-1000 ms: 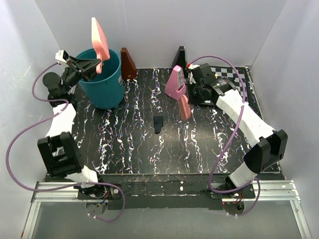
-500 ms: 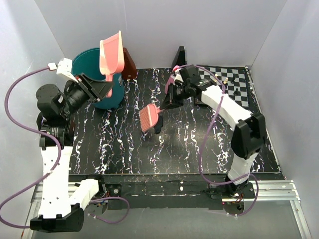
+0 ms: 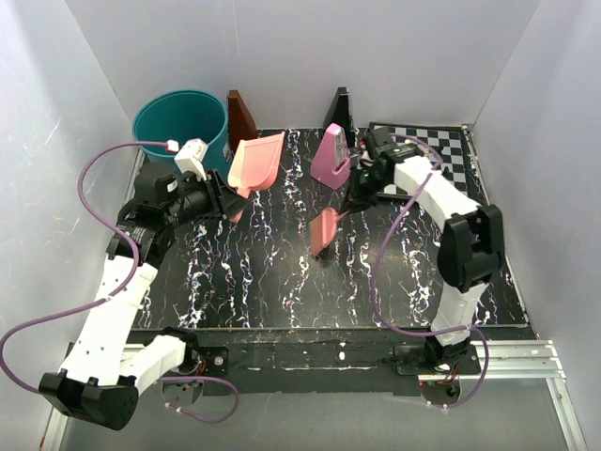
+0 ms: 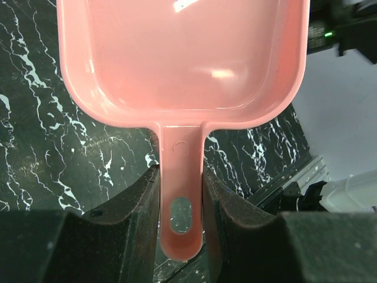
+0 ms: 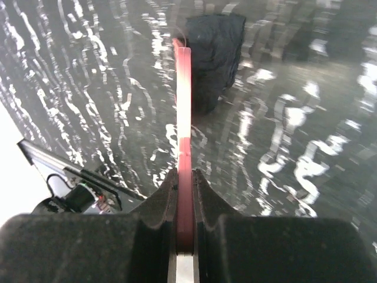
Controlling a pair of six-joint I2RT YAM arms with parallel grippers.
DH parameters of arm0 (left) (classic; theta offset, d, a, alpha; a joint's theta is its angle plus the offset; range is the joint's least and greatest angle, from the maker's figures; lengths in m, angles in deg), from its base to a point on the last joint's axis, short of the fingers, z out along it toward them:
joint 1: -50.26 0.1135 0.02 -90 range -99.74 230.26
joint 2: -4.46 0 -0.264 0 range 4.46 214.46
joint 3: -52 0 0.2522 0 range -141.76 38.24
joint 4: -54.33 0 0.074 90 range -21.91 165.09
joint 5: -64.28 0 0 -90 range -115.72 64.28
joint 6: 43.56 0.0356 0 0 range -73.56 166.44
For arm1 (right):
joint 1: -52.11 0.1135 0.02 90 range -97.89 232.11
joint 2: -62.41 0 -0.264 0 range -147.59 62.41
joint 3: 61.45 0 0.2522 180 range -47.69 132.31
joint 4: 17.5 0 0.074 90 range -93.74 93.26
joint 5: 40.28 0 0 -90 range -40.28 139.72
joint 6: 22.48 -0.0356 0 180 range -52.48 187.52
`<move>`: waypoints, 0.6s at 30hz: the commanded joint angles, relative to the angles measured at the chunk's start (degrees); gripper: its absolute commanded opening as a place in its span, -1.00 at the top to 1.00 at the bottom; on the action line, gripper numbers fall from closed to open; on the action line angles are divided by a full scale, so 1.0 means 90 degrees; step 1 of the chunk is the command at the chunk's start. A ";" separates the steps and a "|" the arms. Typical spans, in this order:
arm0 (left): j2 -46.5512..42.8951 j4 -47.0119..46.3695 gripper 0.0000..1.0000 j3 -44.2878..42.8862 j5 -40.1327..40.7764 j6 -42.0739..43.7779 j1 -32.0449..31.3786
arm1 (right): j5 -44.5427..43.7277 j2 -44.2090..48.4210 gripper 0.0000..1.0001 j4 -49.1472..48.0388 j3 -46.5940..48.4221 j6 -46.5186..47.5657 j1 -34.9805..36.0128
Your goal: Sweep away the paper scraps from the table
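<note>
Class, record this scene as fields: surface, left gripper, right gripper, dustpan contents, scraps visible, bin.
Surface: black marbled table
Left gripper: shut on pink dustpan handle
Right gripper: shut on pink brush
Dustpan contents: none visible
Scraps visible: one dark blue paper scrap, beside the brush
Bin: teal bucket, far left corner

Right gripper (image 5: pixel 184 177): both dark fingers (image 5: pixel 154 207) pressed tight on a thin pink handle, filling the lower edge of view.
Pink brush (image 5: pixel 184 100): seen edge-on, clamped between the jaws and running straight ahead of them.
Dark crumpled scrap (image 5: pixel 213 50): ahead of the jaws, just right of the brush's far end; contact cannot be told.
Table (image 5: pixel 88 88): black with white veins, lying beneath brush and scrap.
Metal rail (image 5: pixel 56 165): left of the jaws, along the table's edge.
</note>
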State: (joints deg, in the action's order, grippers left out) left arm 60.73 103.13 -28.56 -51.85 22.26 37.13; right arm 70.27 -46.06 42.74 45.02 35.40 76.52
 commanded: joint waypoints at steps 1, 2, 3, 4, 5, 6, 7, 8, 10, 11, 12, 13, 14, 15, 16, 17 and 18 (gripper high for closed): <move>0.0182 0.0090 1.00 -0.0009 0.0364 0.0372 -0.0396 | -0.1090 0.1054 0.97 0.1044 -0.0213 0.0901 -0.0494; 0.0232 0.0100 1.00 -0.0018 0.0442 0.0431 -0.0503 | -0.1189 0.1162 0.97 0.1153 -0.0203 0.1048 -0.0543; 0.0338 0.0139 1.00 -0.0038 0.0529 0.0499 -0.0669 | -0.1287 0.1269 0.97 0.1318 -0.0155 0.1165 -0.0563; 0.0456 0.0187 1.00 -0.0067 0.0617 0.0606 -0.0854 | -0.1336 0.1367 0.97 0.1455 -0.0106 0.1282 -0.0582; 0.0553 0.0265 1.00 -0.0116 0.0725 0.0704 -0.1011 | -0.1308 0.1474 0.97 0.1544 -0.0038 0.1390 -0.0612; 0.0748 0.0372 1.00 -0.0174 0.0890 0.0792 -0.1206 | -0.1230 0.1582 0.97 0.1583 0.0050 0.1449 -0.0622; 0.0904 0.0489 1.00 -0.0252 0.1075 0.0889 -0.1382 | -0.1191 0.1718 0.97 0.1555 0.0090 0.1517 -0.0622; 0.1041 0.0616 1.00 -0.0311 0.1290 0.0987 -0.1596 | -0.1161 0.1816 0.97 0.1487 0.0148 0.1528 -0.0641; 0.1412 0.0890 1.00 -0.0457 0.1768 0.1241 -0.2055 | -0.1374 0.1983 0.97 0.1379 0.0284 0.1596 -0.0651; 0.1588 0.1046 1.00 -0.0526 0.2022 0.1387 -0.2299 | -0.1598 0.2012 0.97 0.1359 0.0382 0.1654 -0.0641; 0.1793 0.1212 1.00 -0.0594 0.2247 0.1514 -0.2514 | -0.1784 0.2022 0.97 0.1349 0.0480 0.1761 -0.0660; 0.1969 0.1378 1.00 -0.0662 0.2626 0.1612 -0.2768 | -0.2018 0.2022 0.97 0.1349 0.0519 0.1955 -0.0651; 0.2173 0.1524 1.00 -0.0711 0.2814 0.1700 -0.2944 | -0.2252 0.2032 0.97 0.1320 0.0539 0.2160 -0.0651; 0.2359 0.1680 1.00 -0.0770 0.3173 0.1798 -0.3139 | -0.2525 0.2013 0.97 0.1281 0.0529 0.2443 -0.0622; 0.2496 0.1798 1.00 -0.0809 0.3312 0.1847 -0.3286 | -0.2731 0.1984 0.97 0.1262 0.0529 0.2697 -0.0593; 0.2623 0.1964 1.00 -0.0877 0.3391 0.1876 -0.3384 | -0.2975 0.1916 0.97 0.1271 0.0587 0.2961 -0.0563; 0.2741 0.2110 1.00 -0.0917 0.3469 0.1886 -0.3482 | -0.3316 0.1838 0.97 0.1310 0.0656 0.3118 -0.0544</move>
State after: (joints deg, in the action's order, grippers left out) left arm 83.33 114.78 -33.33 -29.64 35.31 9.35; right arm 51.30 -29.27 54.72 48.01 54.31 70.94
